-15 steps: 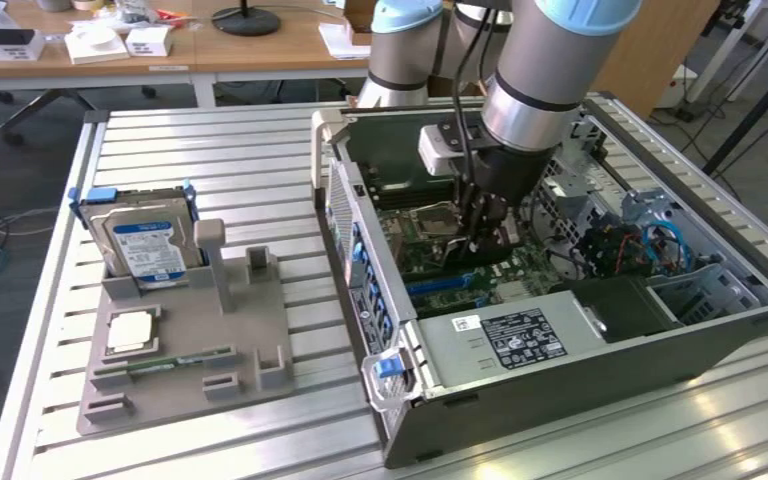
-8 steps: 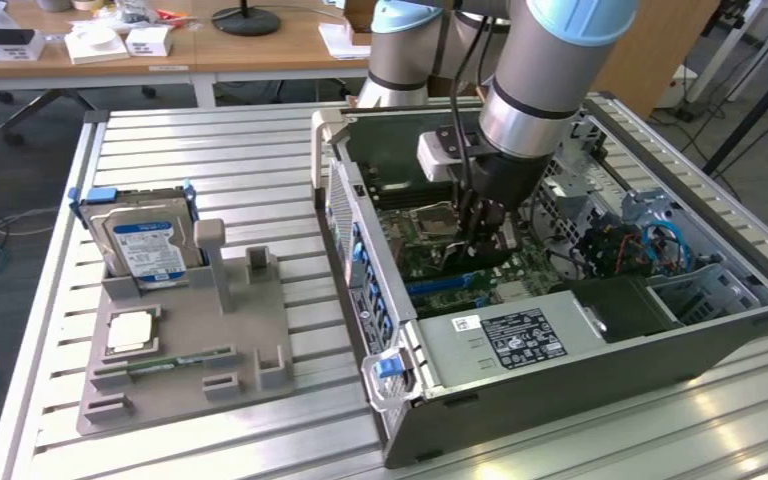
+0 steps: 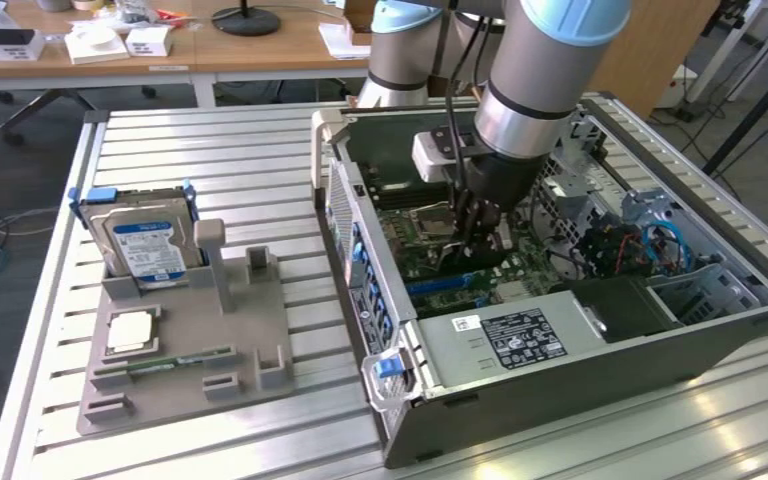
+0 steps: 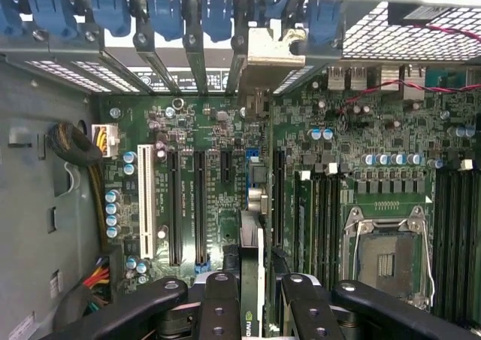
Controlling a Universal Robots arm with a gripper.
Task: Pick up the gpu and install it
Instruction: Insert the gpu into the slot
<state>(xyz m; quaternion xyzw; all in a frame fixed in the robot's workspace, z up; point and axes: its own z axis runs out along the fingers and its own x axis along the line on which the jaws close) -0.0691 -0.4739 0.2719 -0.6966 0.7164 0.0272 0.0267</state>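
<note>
Exterior view: working with the hand (image 3: 478, 238) low inside the open computer case (image 3: 558, 390), just above the motherboard (image 3: 418, 255) and near the power supply (image 3: 511, 335). Well apart from the hand, out on the counter (image 3: 224, 150): a grey fixture (image 3: 191, 370) carrying the hard drive (image 3: 147, 250) and the memory stick (image 3: 164, 362), nothing there in the way. Beside the hand, deeper in the case: blue cables (image 3: 664, 245), best kept clear of. Wrist view: clamping the gpu (image 4: 257, 227) edge-on between the fingers (image 4: 219, 302), upright, with its metal end bracket (image 4: 267, 50) ahead of the hand at the case's rear wall, among the blue retainer clips (image 4: 165, 13). Judged the step in hand: seating the card. Probably best to keep it vertical, hold the bracket square to its rear opening, match the lower edge to the slot hidden beneath, and press evenly. To one side of the hand, long black slots (image 4: 174, 204) and a white slot (image 4: 146, 204); to the other, the CPU socket (image 4: 387, 253).
</note>
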